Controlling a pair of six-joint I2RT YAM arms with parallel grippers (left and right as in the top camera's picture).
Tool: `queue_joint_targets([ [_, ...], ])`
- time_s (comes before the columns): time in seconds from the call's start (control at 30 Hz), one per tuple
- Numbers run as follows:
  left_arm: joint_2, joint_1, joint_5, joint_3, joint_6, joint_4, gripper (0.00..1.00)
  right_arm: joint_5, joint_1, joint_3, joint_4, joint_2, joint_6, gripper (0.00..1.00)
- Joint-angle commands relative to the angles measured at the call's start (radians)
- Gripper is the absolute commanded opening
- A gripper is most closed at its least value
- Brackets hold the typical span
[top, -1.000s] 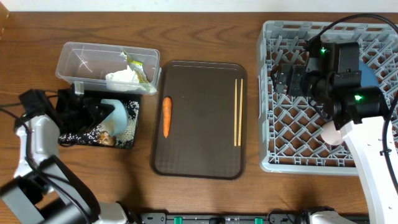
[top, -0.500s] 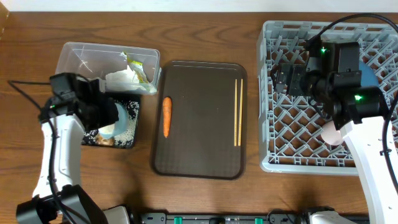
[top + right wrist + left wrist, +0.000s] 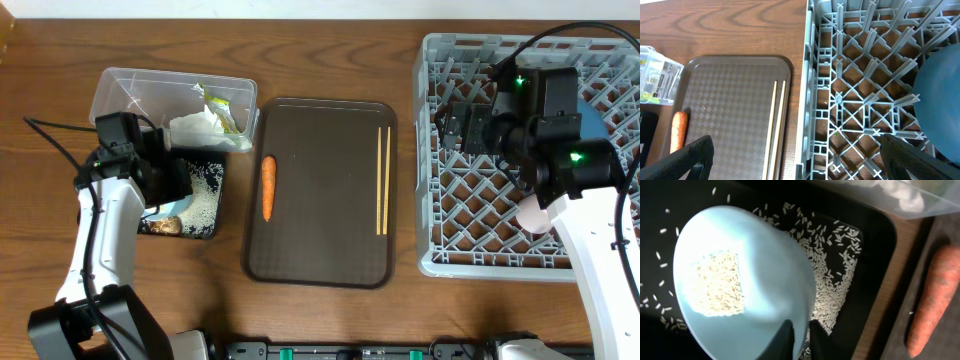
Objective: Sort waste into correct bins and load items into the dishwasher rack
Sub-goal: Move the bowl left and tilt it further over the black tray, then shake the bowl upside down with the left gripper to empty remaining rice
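Left wrist view: the left tool [image 3: 800,330], mostly cut off at the frame's bottom edge, is letting go of the rim of the tilted light blue cup [image 3: 740,280] over the black tray [image 3: 875,232], with rice [image 3: 835,270] scattered beneath. The right tool [image 3: 800,155] gapes empty over the grey rack [image 3: 860,115].

- Table [image 3: 330,60]: brown wood, showed visible grain, low sheen.
- Tub [image 3: 130,85]: clear plastic, smooth.
- Black tray [image 3: 875,225]: was glossy.
- Serving tray [image 3: 320,230]: dark brown, matt, fine diamond texture.
- Dishwasher rack [image 3: 480,262]: light grey plastic, matt.
- Light blue cup [image 3: 765,280]: smooth, shiny.
- Chopsticks [image 3: 382,180]: pale wood.
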Motion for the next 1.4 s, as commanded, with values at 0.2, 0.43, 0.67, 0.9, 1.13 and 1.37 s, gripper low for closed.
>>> queue_joint_targets([
  [0.2, 0.026, -0.012, -0.016, 0.01, -0.001, 0.0, 0.25, 0.01, 0.0, 0.002, -0.001, -0.001, -0.01, 0.99],
  [0.43, 0.076, -0.035, -0.015, 0.008, 0.0, -0.003, 0.27, 0.01, 0.0, 0.002, -0.001, -0.001, -0.01, 0.99],
  [0.67, 0.076, -0.122, -0.073, 0.01, 0.039, -0.008, 0.27, 0.01, 0.0, 0.002, -0.001, -0.001, -0.01, 0.99],
  [0.9, 0.062, -0.166, -0.145, 0.014, 0.036, -0.025, 0.27, 0.01, 0.0, 0.002, -0.001, -0.001, -0.01, 0.99],
  [1.13, 0.125, -0.168, -0.176, 0.008, 0.036, 0.021, 0.27, 0.01, 0.0, 0.002, -0.001, -0.001, -0.01, 0.99],
  [1.37, 0.205, -0.168, -0.168, 0.008, 0.035, 0.026, 0.24, 0.01, 0.0, 0.002, -0.008, -0.001, -0.01, 0.99],
])
